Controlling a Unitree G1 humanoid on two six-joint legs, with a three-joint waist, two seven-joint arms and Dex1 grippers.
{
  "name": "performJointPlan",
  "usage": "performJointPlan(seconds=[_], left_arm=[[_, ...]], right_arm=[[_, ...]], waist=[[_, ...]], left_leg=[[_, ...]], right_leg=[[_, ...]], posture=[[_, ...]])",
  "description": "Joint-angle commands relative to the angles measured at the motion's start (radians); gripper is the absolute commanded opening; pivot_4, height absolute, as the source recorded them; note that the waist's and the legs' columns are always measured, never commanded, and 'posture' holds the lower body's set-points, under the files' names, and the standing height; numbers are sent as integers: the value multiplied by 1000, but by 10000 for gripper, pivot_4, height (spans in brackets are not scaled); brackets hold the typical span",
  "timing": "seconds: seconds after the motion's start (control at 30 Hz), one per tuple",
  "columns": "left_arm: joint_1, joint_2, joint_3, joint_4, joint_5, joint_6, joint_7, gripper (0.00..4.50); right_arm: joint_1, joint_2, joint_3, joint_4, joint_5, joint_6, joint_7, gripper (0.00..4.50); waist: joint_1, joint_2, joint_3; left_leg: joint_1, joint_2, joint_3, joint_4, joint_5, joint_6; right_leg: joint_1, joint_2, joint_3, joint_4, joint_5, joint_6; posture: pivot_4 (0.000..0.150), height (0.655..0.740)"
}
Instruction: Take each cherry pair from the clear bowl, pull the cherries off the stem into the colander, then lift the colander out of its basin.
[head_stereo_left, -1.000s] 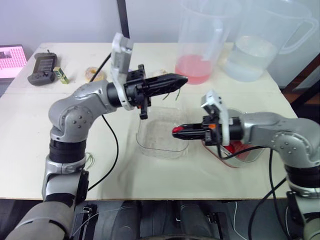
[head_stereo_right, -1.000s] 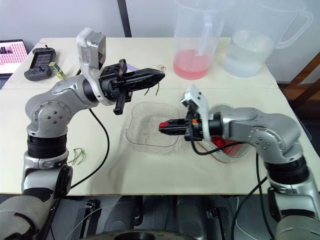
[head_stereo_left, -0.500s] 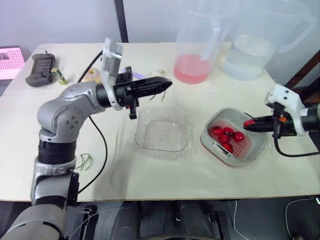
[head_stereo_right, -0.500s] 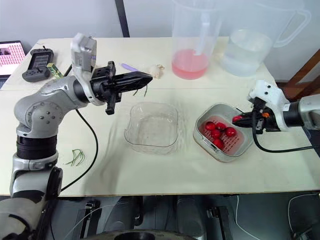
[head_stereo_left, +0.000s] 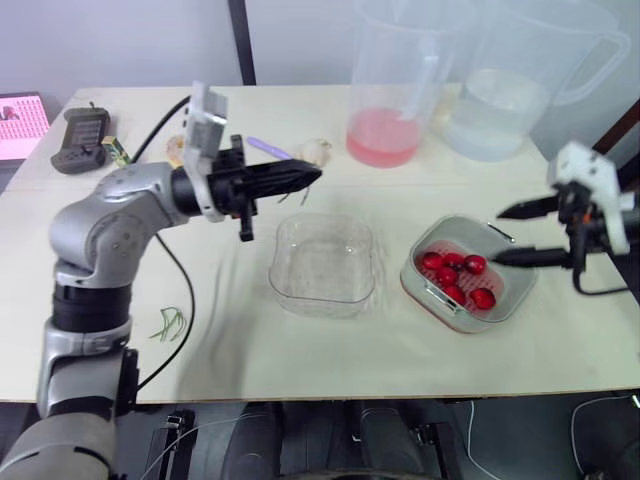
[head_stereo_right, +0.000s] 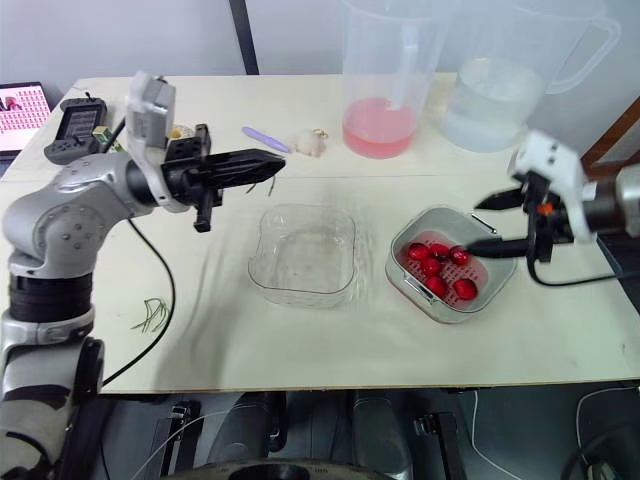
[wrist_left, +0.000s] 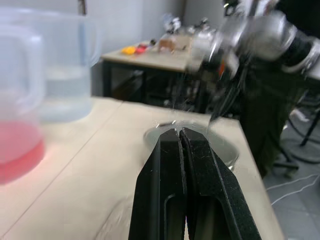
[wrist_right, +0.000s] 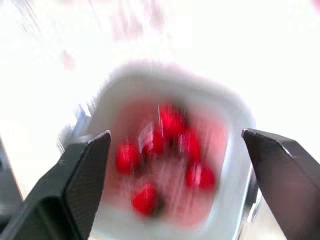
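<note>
- Bowl (head_stereo_right: 303, 252) lies mid-table (head_stereo_right: 300, 345).
- Colander (head_stereo_right: 497, 280) sits just right of the bowl, with cherries (head_stereo_right: 438, 267) in it.
- Two jugs (head_stereo_right: 383, 80) stand behind both, side by side.
- Stems (head_stereo_right: 150, 314) lie near the front, left of the bowl.
- Remote (head_stereo_right: 82, 127) lies at the far left corner.

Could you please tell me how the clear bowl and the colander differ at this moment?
The clear bowl looks empty, while the colander holds several red cherries. The bowl is see-through; the colander is whitish and opaque. The bowl sits mid-table, the colander further to the robot's right. Both are squarish with rounded corners and rest upright on the table.
</note>
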Motion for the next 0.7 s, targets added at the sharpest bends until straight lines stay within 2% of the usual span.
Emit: performJointPlan(seconds=[0.03, 0.1, 0.2, 0.33, 0.43, 0.53, 0.7], left_arm=[[67, 84, 106, -76, -37, 42, 21, 0], [150, 147, 166, -119, -48, 77, 39, 0], [276, 217, 250, -159, -59, 101, 48, 0], [618, 270, 440, -216, -32, 148, 65, 0], [832, 261, 526, -271, -94, 221, 57, 0], [896, 226, 548, -250, -124, 264, 111, 0], [905, 182, 513, -190, -90, 279, 211, 0]], right_arm=[[-132, 96, -44, -34, 137, 85, 21, 44770], [-206, 164, -29, -64, 206, 172, 12, 44770], [-262, 238, 11, -98, 218, 208, -8, 44770], [-312, 337, 64, -103, 202, 181, 3, 44770], [-307, 370, 92, -98, 174, 153, 18, 44770], [-312, 395, 104, -89, 161, 146, 15, 44770], [-306, 403, 98, -97, 161, 156, 13, 44770]], waist=[[-4, 0, 0], [-12, 0, 0], [-12, 0, 1], [-25, 0, 1], [-20, -1, 1], [1, -1, 1], [5, -1, 1]], left_leg=[[0, 0, 0, 0, 0, 0], [0, 0, 0, 0, 0, 0], [0, 1, 0, 0, 0, 0], [0, 0, 3, -1, 0, 0], [-1, 1, 4, -1, 0, 0], [-3, 0, 2, 0, 0, -1], [-3, 0, 3, 0, 0, -1]], right_leg=[[0, 0, 0, 0, 0, 0], [0, 0, 0, 0, 0, 0], [0, -1, 0, 1, 0, 0], [0, -3, 0, -1, 0, -1], [-3, -4, 0, -1, 0, -1], [-4, -4, -1, 0, 1, -1], [-5, -4, -1, -1, 2, -3]], posture=[[1500, 7400], [1500, 7400], [1500, 7400], [1500, 7400], [1500, 7400], [1500, 7400], [1500, 7400]])
